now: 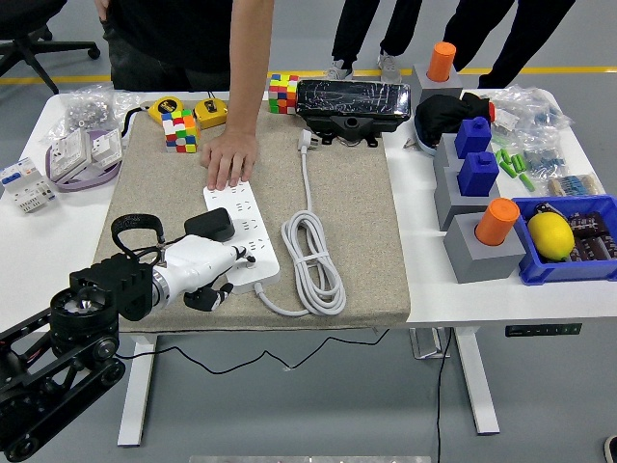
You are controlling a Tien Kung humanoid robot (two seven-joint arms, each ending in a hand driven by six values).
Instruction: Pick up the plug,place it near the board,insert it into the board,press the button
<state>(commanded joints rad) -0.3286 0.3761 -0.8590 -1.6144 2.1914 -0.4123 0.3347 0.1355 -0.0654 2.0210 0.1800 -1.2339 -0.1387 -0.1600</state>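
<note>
A white power strip lies on the beige mat. A black plug sits on the strip's near half, its black cable looping left. My left hand, white with dark fingertips, lies at the strip's near end, just in front of the plug. Its fingers are curled and hold nothing; one fingertip rests on the strip's top. A person's hand presses flat on the strip's far end. The strip's own white cable lies coiled to the right. The right arm is out of view.
Two Rubik's cubes, yellow tape measures and a black device stand at the mat's far edge. Grey blocks with orange cylinders and a blue bin holding a lemon stand at right. Sockets and bags lie at left.
</note>
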